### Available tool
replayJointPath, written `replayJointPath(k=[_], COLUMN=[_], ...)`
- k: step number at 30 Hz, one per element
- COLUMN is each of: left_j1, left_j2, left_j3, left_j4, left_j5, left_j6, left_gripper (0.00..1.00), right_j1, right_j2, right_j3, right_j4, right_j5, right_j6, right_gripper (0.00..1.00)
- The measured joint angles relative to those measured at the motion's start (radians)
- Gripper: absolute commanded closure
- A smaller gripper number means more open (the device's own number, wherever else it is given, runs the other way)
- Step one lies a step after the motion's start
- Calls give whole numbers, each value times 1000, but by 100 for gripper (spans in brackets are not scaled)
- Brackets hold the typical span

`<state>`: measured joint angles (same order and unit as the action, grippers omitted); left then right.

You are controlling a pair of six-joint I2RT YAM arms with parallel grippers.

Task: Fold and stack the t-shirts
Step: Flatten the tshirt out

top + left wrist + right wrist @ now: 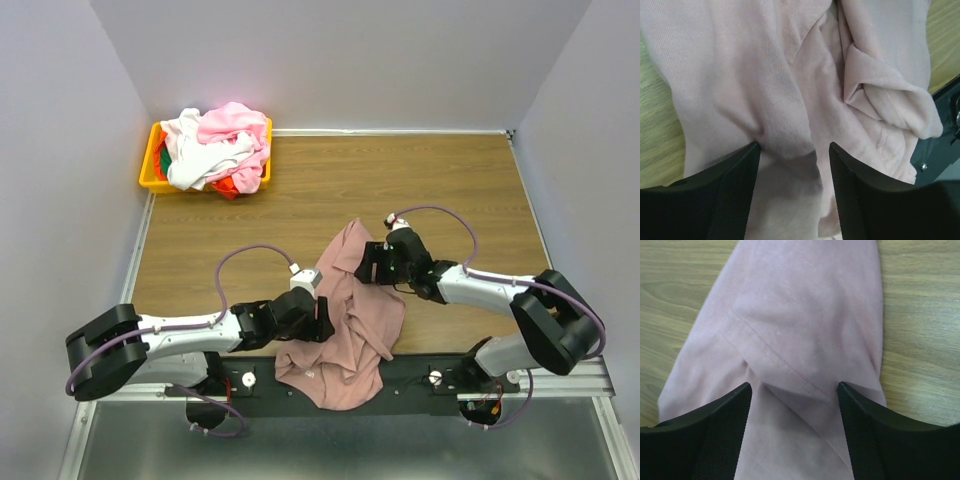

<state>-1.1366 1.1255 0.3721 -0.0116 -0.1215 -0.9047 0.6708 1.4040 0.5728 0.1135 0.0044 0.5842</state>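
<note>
Mauve-pink t-shirt (pixel 345 320): lies crumpled and unfolded on the wooden counter (pixel 450 190), near the front edge and between the two arms. Runs as a narrow strip at the far end and spreads into a rumpled heap at the near end, which overlaps the black base plate (pixel 420 375).

Left end effector (pixel 322 318): rests on the left side of the heap. Seen from the left wrist (pixel 795 147), stands with jaws apart, pressed down on the cloth, with a raised ridge of fabric between them and wrinkles gathering at the left finger (pixel 725 195). Not clamped.

Right end effector (pixel 368 262): sits on the narrow far part of the same shirt. Seen from the right wrist (pixel 794 387), stands with jaws apart, straddling a stitched hem that runs diagonally across the gap.

Other t-shirts (pixel 215 140): sit heaped in the yellow bin (pixel 150 178) at the far left corner of the counter, well apart from both arms; light pink and white on top, red-orange and green showing beneath.
</note>
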Motion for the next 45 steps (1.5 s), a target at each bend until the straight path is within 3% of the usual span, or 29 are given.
replayJointPath(k=[2, 4, 5, 6, 7, 8, 11, 19, 28, 33, 37, 39, 40, 42, 43, 44, 45], left_j1=[0, 0, 0, 0, 0, -1, -2, 82, 129, 143, 232, 314, 366, 438, 463, 480, 490], left_j2=[16, 29, 34, 43, 48, 56, 66, 5, -295, -370, -312, -249, -194, -79, -16, 41, 85], left_j3=[0, -3, -3, -4, -5, -5, -3, 177, 452, 484, 467, 444, 429, 414, 414, 420, 428], left_j4=[16, 26, 32, 37, 38, 41, 48, -78, -148, -154, -101, -56, -30, 6, 16, 29, 30], left_j5=[-1, -2, -5, -12, -14, -23, -52, -232, -440, -449, -399, -356, -328, -294, -285, -280, -277], left_j6=[6, 6, 7, 6, 4, 8, 3, 83, 280, 357, 414, 438, 453, 481, 496, 511, 522], left_gripper=[50, 65, 71, 86, 93, 99, 100, 100, 100, 100, 98, 80, 53, 35, 30, 29, 29], right_j1=[2, 3, 2, 3, 3, 3, 4, 4, 4, 6, 8, 8, 8, -2, -12, -23, -33], right_j2=[26, 49, 56, 62, 65, 66, 60, -84, -388, -534, -568, -548, -518, -464, -422, -393, -359], right_j3=[3, 10, 14, 16, 16, 16, 18, 117, 182, 195, 193, 183, 175, 167, 162, 161, 161], right_j4=[0, 2, 5, 6, 5, 5, 3, -113, -242, -306, -338, -344, -348, -349, -352, -357, -362], right_j5=[8, 14, 17, 24, 28, 33, 54, 182, 362, 471, 592, 642, 677, 714, 731, 742, 754], right_j6=[3, 6, 7, 2, 9, 7, 4, -50, -100, -119, -132, -132, -132, -129, -126, -126, -124], right_gripper=[35, 48, 62, 76, 76, 88, 100, 100, 100, 98, 94, 92, 89, 67, 55, 32, 24])
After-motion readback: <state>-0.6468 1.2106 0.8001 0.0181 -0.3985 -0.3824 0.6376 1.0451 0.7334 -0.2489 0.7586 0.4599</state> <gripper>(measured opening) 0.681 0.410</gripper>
